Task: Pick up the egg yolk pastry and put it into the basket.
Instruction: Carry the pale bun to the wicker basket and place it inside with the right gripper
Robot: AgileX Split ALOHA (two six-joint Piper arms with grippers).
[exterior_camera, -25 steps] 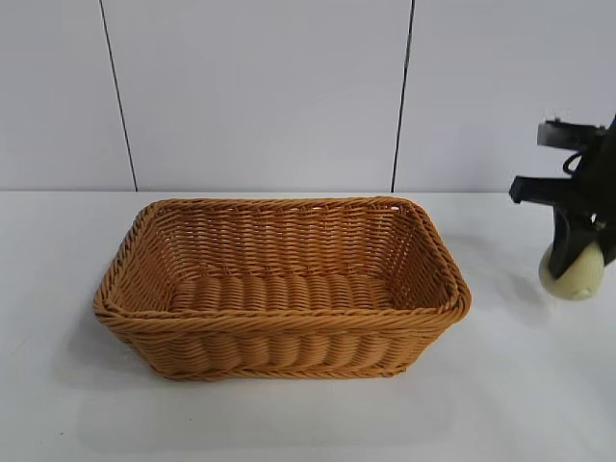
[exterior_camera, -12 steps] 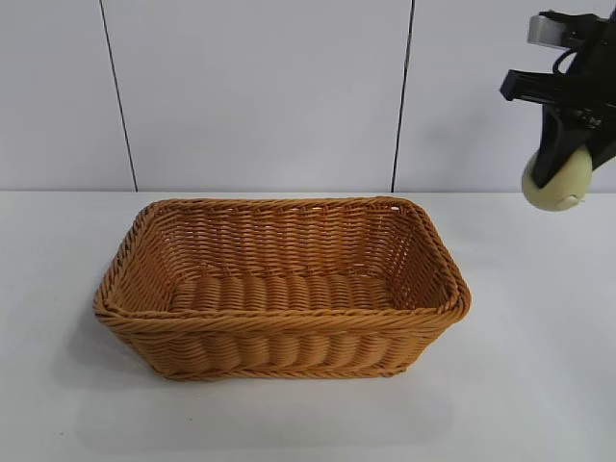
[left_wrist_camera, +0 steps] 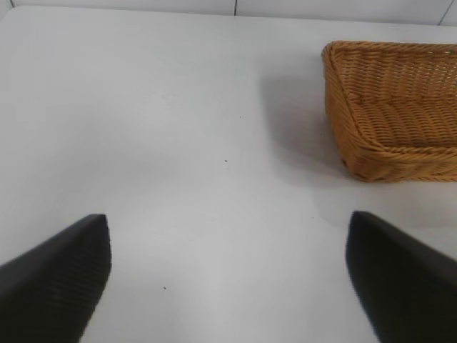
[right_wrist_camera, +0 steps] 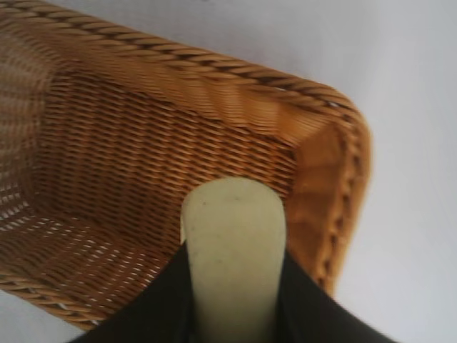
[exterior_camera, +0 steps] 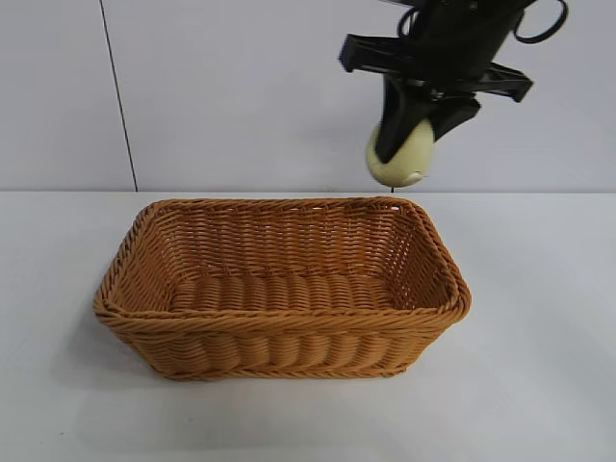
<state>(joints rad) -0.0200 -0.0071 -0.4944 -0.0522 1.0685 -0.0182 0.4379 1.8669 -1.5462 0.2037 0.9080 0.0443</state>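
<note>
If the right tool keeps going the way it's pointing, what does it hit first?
Probably the basket: the right tool, holding the egg yolk pastry, aims down into its inside near one end wall, though depth is unclear.

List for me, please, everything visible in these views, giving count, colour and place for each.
basket: one, orange-brown wicker, on the table at centre, nothing inside it.
egg yolk pastry: one, pale cream-yellow, held in the air above the basket's far right corner.
table: one, white, under the basket.
wall: white panels with dark seams, behind the table.
right gripper: one, black, shut on the egg yolk pastry, above the basket's far right corner.
left gripper: one, black, open, over bare table beside the basket, holding nothing.
</note>
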